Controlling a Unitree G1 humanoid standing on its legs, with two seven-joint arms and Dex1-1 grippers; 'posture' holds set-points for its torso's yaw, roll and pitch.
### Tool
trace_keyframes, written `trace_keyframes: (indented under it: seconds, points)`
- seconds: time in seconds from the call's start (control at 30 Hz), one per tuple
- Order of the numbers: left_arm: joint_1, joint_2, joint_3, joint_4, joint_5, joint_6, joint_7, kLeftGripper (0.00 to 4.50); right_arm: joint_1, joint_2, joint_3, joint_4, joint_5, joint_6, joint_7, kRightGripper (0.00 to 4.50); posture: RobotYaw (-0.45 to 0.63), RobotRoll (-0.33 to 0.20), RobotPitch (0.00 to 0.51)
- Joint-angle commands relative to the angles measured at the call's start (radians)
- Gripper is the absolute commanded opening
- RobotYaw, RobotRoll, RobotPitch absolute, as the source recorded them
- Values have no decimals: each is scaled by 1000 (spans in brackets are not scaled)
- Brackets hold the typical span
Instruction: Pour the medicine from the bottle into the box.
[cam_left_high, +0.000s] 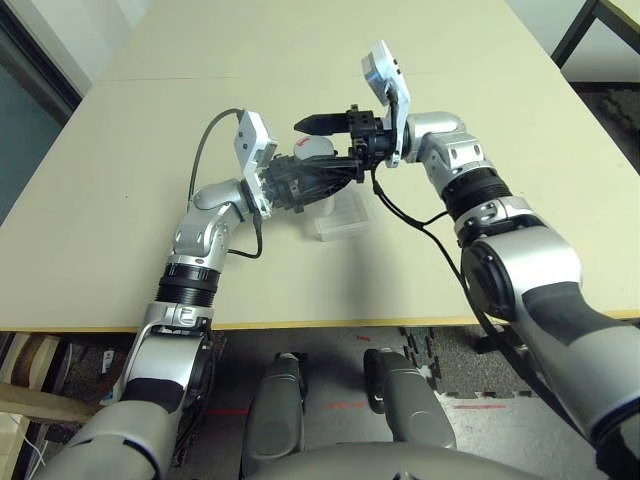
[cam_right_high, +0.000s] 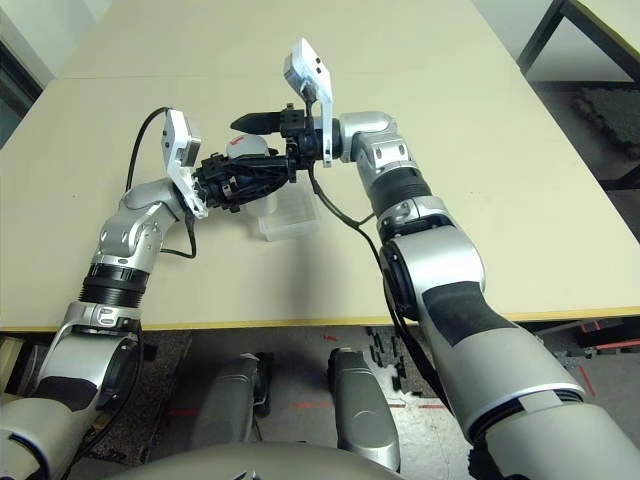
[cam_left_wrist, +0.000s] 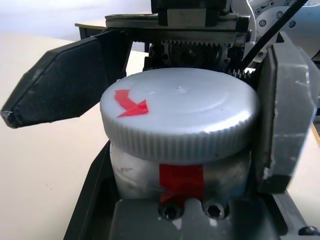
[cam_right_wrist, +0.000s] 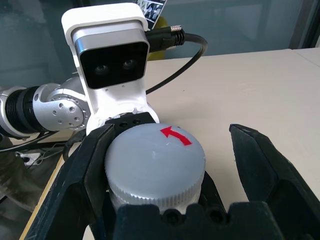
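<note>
Right arm (cam_left_high: 600, 350) closest. Left end effector (cam_left_high: 328, 178) grips bottle (cam_left_wrist: 135, 175); right end effector (cam_right_wrist: 167, 134) open around cap (cam_left_wrist: 185, 107). Uncapping step; next: close, unscrew.

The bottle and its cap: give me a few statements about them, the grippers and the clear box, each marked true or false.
The bottle has its cap on. True.
The mark on the cap is blue. False: it is red.
The left gripper is shut on the bottle. True.
The right gripper is shut tight. False: its fingers stand apart.
The box sits on the table. True.
The bottle lies inside the box. False: the left gripper holds it.
</note>
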Motion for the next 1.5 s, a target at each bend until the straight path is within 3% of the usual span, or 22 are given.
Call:
trace_keyframes:
  seconds: [0.03, 0.7, 1.07, 1.5]
  points:
    - [0, 0, -10, -26, -1, 5, -11, 2668, -19, -5, 0, 29, -11, -14, -21, 4500, -55, 0, 180]
    - [8, 11, -8, -29, -5, 12, -9, 2668, -11, -126, -23, 64, -7, -4, 10, 4500, -60, 0, 178]
    - [8, 20, 4, -6, 6, 0, -16, 2668, 15, -195, -11, 44, -5, 9, 168, 4500, -55, 0, 172]
    - [-2, 17, -4, -2, 9, -8, -29, 2668, -4, -165, -27, 26, 20, 41, 182, 4500, -56, 0, 163]
